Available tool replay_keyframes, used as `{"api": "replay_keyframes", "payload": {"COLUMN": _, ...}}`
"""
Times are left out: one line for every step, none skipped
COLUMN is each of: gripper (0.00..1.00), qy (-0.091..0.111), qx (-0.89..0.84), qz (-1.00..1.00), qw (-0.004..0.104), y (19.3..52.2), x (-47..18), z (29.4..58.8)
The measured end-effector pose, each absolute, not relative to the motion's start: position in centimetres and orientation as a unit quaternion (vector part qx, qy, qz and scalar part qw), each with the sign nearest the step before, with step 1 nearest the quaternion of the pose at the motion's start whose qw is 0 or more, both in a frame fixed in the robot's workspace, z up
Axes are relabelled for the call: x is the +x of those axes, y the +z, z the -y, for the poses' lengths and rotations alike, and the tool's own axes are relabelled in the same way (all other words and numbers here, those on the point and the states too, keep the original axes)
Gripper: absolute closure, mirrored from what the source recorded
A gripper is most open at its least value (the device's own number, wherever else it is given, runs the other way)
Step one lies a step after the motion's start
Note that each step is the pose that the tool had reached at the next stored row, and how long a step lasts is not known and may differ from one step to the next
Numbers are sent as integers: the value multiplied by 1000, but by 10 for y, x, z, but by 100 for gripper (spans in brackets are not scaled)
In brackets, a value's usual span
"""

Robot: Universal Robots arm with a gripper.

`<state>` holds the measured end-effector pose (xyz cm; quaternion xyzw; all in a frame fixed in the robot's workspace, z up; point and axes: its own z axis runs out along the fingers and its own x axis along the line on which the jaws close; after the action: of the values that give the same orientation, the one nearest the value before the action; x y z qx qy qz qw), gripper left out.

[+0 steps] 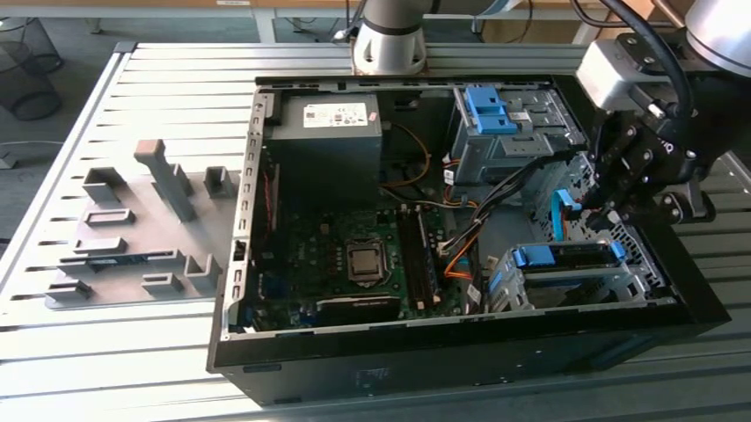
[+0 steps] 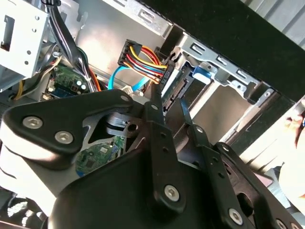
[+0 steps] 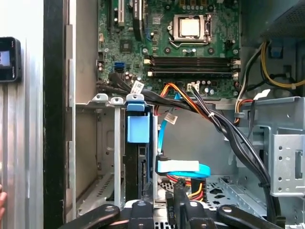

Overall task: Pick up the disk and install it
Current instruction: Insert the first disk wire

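The disk (image 1: 569,257) sits in the lower drive cage (image 1: 505,286) of the open computer case, at the exterior view's right, its blue rail facing up. Its blue handle shows in both wrist views (image 3: 137,129) (image 2: 202,74). My gripper (image 1: 593,211) hangs just above the cage, behind the disk. In the second wrist view its fingers (image 2: 156,107) stand close together, and a black plug (image 2: 166,82) with coloured wires sits just beyond their tips, right at the disk's rear edge. A blue data cable (image 3: 177,167) lies beside the gripper (image 3: 164,206).
The upper cage holds a bare blue bracket (image 1: 487,110). A grey power supply box (image 1: 329,132) and the motherboard (image 1: 352,255) fill the case. Black cable bundles (image 3: 224,129) cross near the cage. A grey fixture plate (image 1: 129,237) lies on the slatted table. A hand (image 2: 291,174) shows beside the case.
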<state>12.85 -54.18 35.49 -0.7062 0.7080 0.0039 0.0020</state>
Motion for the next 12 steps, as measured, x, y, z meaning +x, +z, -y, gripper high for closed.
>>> {"api": "replay_keyframes", "payload": {"gripper": 69, "qy": 4, "qx": -708, "qz": -707, "qw": 2, "y": 354, "x": 129, "z": 541}}
{"api": "replay_keyframes", "payload": {"gripper": 69, "qy": 4, "qx": -708, "qz": -706, "qw": 2, "y": 354, "x": 129, "z": 540}}
{"api": "replay_keyframes", "payload": {"gripper": 69, "qy": 4, "qx": -708, "qz": -706, "qw": 2, "y": 354, "x": 129, "z": 540}}
{"api": "replay_keyframes", "payload": {"gripper": 69, "qy": 4, "qx": -708, "qz": -706, "qw": 2, "y": 354, "x": 129, "z": 539}}
{"api": "replay_keyframes", "payload": {"gripper": 69, "qy": 4, "qx": -708, "qz": -706, "qw": 2, "y": 353, "x": 129, "z": 539}}
{"api": "replay_keyframes", "payload": {"gripper": 69, "qy": 4, "qx": -708, "qz": -706, "qw": 2, "y": 353, "x": 129, "z": 538}}
{"api": "replay_keyframes", "payload": {"gripper": 69, "qy": 4, "qx": -708, "qz": -706, "qw": 2, "y": 352, "x": 130, "z": 537}}
{"api": "replay_keyframes", "payload": {"gripper": 69, "qy": 4, "qx": -708, "qz": -706, "qw": 3, "y": 352, "x": 130, "z": 537}}
{"api": "replay_keyframes", "payload": {"gripper": 69, "qy": 5, "qx": -709, "qz": -706, "qw": 3, "y": 351, "x": 130, "z": 537}}
{"api": "replay_keyframes", "payload": {"gripper": 69, "qy": 5, "qx": -709, "qz": -705, "qw": 3, "y": 350, "x": 131, "z": 537}}
{"api": "replay_keyframes", "payload": {"gripper": 69, "qy": 5, "qx": -709, "qz": -705, "qw": 4, "y": 349, "x": 131, "z": 537}}
{"api": "replay_keyframes", "payload": {"gripper": 69, "qy": 6, "qx": -709, "qz": -705, "qw": 4, "y": 349, "x": 131, "z": 537}}
